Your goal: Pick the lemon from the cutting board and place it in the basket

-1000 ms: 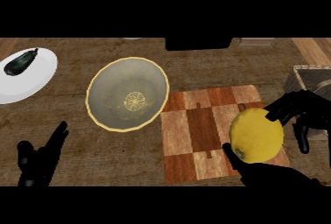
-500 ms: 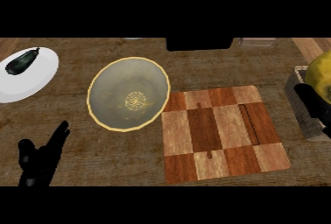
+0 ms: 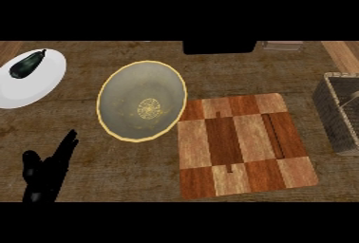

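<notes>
Since the board (image 3: pixel 242 142) at 4 o'clock lies bare, its checkered wood showing from edge to edge, I cannot point to the lemon: it shows nowhere in my view. The basket (image 3: pixel 329 118) sits at 3 o'clock, cut by the view's edge and just beside the board's right side. The part of its inside that I can see holds only a thin bar, nothing yellow. My right hand is out of view too. I judge the lemon is either in that hand, off past the right edge, or down in the basket's hidden half; I cannot tell which.

My left hand (image 3: pixel 45 175) rests at 7 o'clock, fingers straight and held together, tips toward 1 o'clock, holding nothing. I take it that it is parked there to stay clear of the other arm's path.

The gold-rimmed bowl (image 3: pixel 140 107) at the centre, its rim meeting the board's upper left corner, and the white plate (image 3: pixel 35 88) at 10 o'clock with an eggplant (image 3: pixel 26 64) on it have no part in the job. With basket and board so close the carry is short; the pick looks done, the placing unconfirmed.
</notes>
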Robot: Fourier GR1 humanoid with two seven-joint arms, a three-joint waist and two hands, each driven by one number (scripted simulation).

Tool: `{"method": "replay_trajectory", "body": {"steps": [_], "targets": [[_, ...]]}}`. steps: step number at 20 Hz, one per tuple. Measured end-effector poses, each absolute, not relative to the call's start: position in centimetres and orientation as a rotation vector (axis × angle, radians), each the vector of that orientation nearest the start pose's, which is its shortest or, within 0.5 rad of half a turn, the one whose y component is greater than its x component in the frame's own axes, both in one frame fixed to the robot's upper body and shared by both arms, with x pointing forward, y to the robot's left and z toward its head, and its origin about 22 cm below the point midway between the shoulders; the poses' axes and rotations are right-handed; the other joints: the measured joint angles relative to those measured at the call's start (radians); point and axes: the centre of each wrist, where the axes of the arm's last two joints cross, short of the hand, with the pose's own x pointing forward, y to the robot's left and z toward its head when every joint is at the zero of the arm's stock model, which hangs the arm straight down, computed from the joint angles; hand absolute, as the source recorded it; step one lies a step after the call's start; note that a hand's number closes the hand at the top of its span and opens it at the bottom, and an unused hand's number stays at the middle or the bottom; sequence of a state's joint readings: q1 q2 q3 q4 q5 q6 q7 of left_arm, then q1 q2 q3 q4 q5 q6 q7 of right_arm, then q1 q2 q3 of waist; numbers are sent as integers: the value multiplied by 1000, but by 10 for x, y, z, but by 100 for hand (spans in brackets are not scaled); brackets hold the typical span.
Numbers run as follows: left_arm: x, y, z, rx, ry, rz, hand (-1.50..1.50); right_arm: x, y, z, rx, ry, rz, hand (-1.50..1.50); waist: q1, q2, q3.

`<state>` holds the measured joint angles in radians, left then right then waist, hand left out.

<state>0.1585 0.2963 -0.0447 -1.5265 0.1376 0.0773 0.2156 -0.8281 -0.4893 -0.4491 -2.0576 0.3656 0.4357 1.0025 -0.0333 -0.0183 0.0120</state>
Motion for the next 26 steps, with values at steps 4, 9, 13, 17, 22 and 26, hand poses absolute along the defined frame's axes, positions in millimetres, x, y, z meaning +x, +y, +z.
{"method": "replay_trajectory", "body": {"steps": [4,9,13,17,22,26], "targets": [[204,303,-20,182,-1151,-35,0,235,-319,370,-971,-1632,192,150,14,5,1],[207,302,-20,178,-1160,-48,0,249,-352,369,-937,-1560,167,150,27,9,0],[208,299,-21,177,-1165,-51,0,259,-378,353,-844,-1533,85,150,31,9,1],[211,299,-19,174,-1153,-50,0,263,-397,337,-802,-1518,33,150,33,10,1],[212,294,-22,178,-1165,-56,0,270,-411,316,-784,-1515,5,150,38,9,2],[209,297,-21,182,-1169,-59,0,265,-430,308,-953,-1401,37,150,38,13,1]]}}
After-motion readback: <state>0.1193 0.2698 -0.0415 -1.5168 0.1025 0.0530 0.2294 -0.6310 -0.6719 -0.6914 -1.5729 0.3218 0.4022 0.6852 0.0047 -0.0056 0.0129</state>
